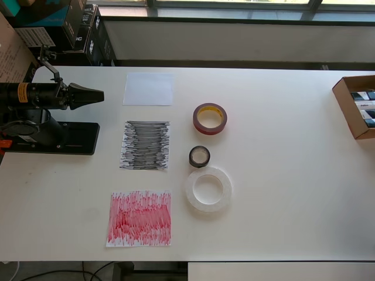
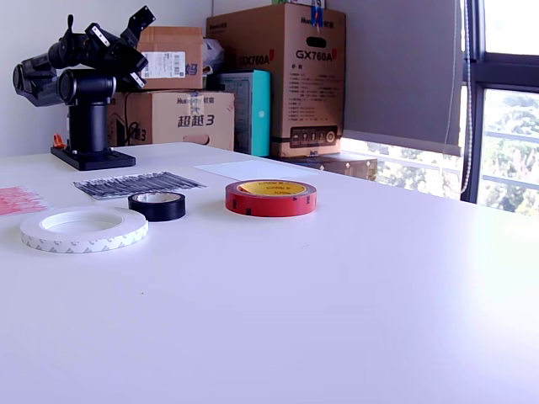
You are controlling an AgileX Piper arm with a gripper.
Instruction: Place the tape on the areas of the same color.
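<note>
Three tape rolls lie flat in a column on the white table, right of the sheets in the overhead view. The dark-red roll (image 1: 222, 120) (image 2: 269, 200) is farthest back, the small black roll (image 1: 191, 157) (image 2: 157, 209) sits in the middle, and the large translucent white roll (image 1: 190, 190) (image 2: 84, 234) is nearest the front. A plain white sheet (image 1: 148, 89) (image 2: 253, 169), a black-scribbled sheet (image 1: 145, 145) (image 2: 126, 184) and a red-scribbled sheet (image 1: 139, 218) (image 2: 17, 200) lie bare. My gripper (image 1: 98, 95) (image 2: 141, 18) hangs at the overhead view's left, shut and empty, well away from every roll.
The arm's black base plate (image 1: 53, 137) stands at the overhead view's left table edge. An open cardboard box (image 1: 355, 105) holding small items sits at the right edge. Stacked cartons (image 2: 286, 76) stand behind the table by the window.
</note>
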